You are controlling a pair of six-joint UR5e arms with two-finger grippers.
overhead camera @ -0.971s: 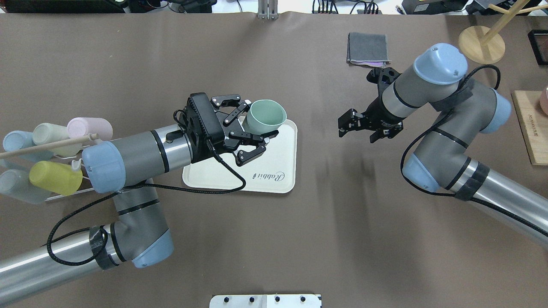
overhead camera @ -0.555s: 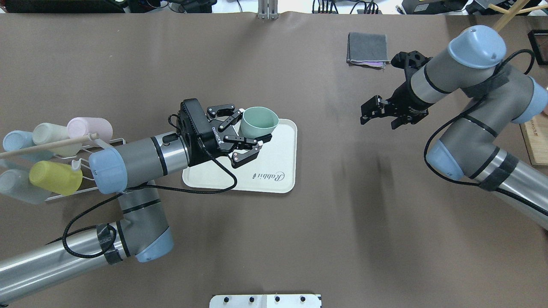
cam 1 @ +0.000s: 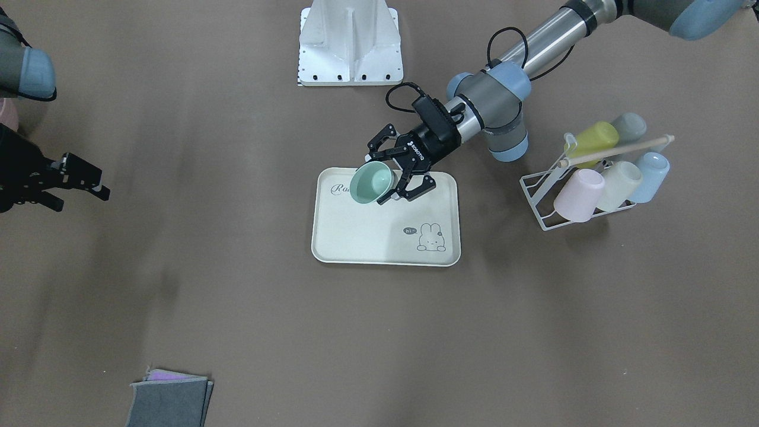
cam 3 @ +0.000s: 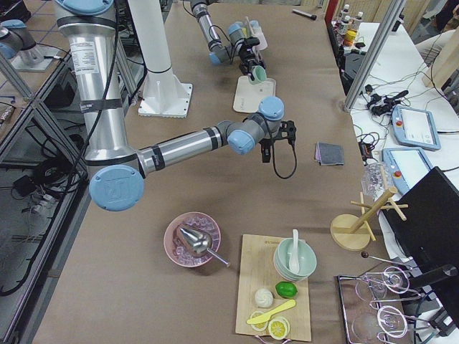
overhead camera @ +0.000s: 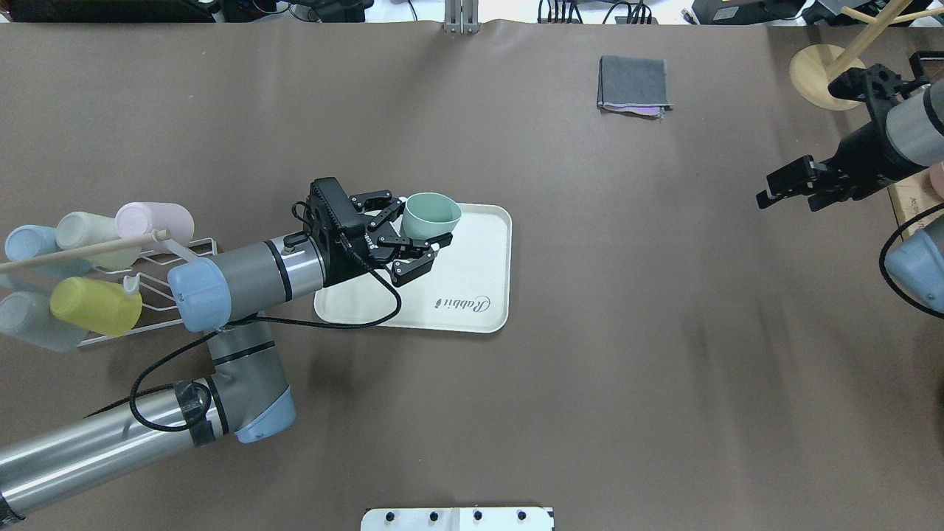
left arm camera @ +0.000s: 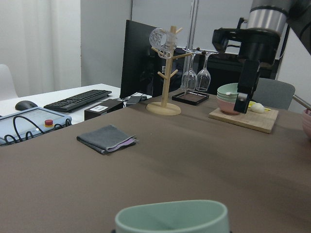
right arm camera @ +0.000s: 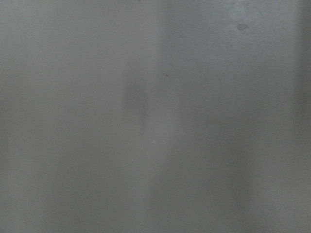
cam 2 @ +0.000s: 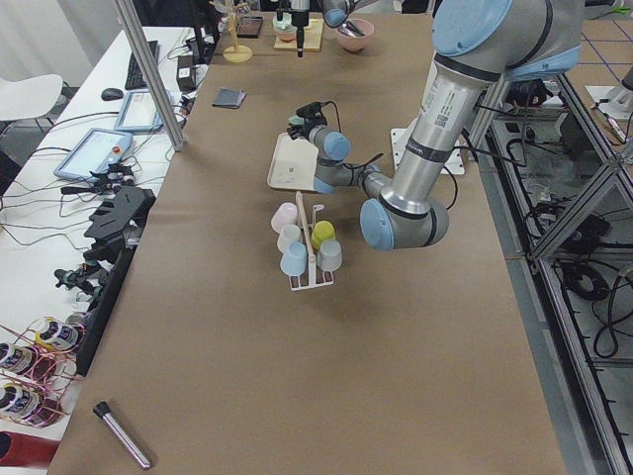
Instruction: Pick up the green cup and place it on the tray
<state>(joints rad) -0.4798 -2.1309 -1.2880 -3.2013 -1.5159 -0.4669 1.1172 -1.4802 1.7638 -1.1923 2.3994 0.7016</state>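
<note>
The green cup [overhead camera: 435, 210] is a mint-green tumbler, upright with its mouth up, between the pads of my left gripper [overhead camera: 424, 219]. The gripper is shut on it and holds it over the middle of the cream tray [overhead camera: 476, 258]. I cannot tell whether the cup's base touches the tray. In the front-facing view the cup [cam 1: 369, 185] and the left gripper [cam 1: 376, 179] are over the tray [cam 1: 367, 237] near the "Rabbit" lettering. The cup's rim [left arm camera: 172, 216] fills the bottom of the left wrist view. My right gripper [overhead camera: 788, 200] is open and empty, far right.
A white wire rack [overhead camera: 158, 254] with several pastel cups lies left of the tray. A folded grey cloth [overhead camera: 634, 82] lies at the far side. A round wooden stand [overhead camera: 818, 77] and a wooden board [overhead camera: 911, 221] are at the right edge.
My left gripper has moved left and lower with the green cup, toward the tray's middle. My right arm has drawn back far to the right.
</note>
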